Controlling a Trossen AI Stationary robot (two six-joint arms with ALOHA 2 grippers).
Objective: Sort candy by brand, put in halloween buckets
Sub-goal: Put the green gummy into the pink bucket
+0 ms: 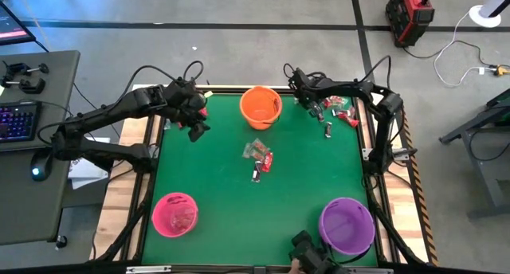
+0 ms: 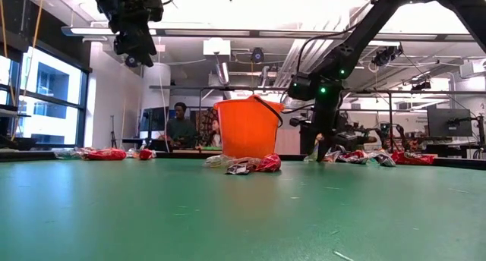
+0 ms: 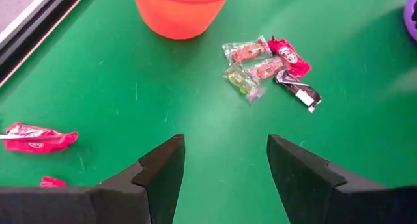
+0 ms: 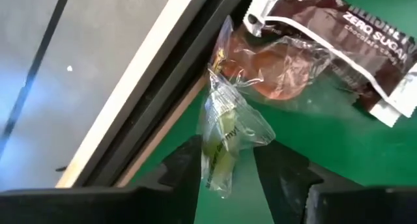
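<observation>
- Right wrist view shows the right gripper [image 4: 226, 160] with its two dark fingers narrowed on a small clear-wrapped candy with a yellow-green sweet inside [image 4: 228, 136]; the wrapper's lower half sits between the fingers, though I cannot tell how firm the hold is, or whether it is pinched at all yet.
- To do this pick well, in my judgement, the fingers should finish closing on the body of the sweet rather than the loose wrapper tail, then lift straight up so the neighbouring pieces are not dragged along.
- Touching it, toward the upper right of that frame, lie a clear-wrapped reddish-brown candy [image 4: 277, 71] and a dark brown bar wrapper with white lettering [image 4: 339, 28]; the table's black edge rail [image 4: 163, 87] runs just beside them, so a sideways slip could push a piece off.
- In the high view this gripper [image 1: 307, 89] works at the upper right of the green table mat [image 1: 223, 170], near the orange round plastic bucket [image 1: 260, 107].
- A loose cluster of red, clear and dark candies [image 1: 258, 156] lies at mid-frame; the pink bucket [image 1: 174, 214] stands lower left, the purple bucket [image 1: 347, 225] lower right.
- The left gripper [image 3: 225, 162] hangs at the upper left, fingers wide apart and holding nothing, with a red-wrapped candy [image 3: 36, 137] on the mat beside it.
</observation>
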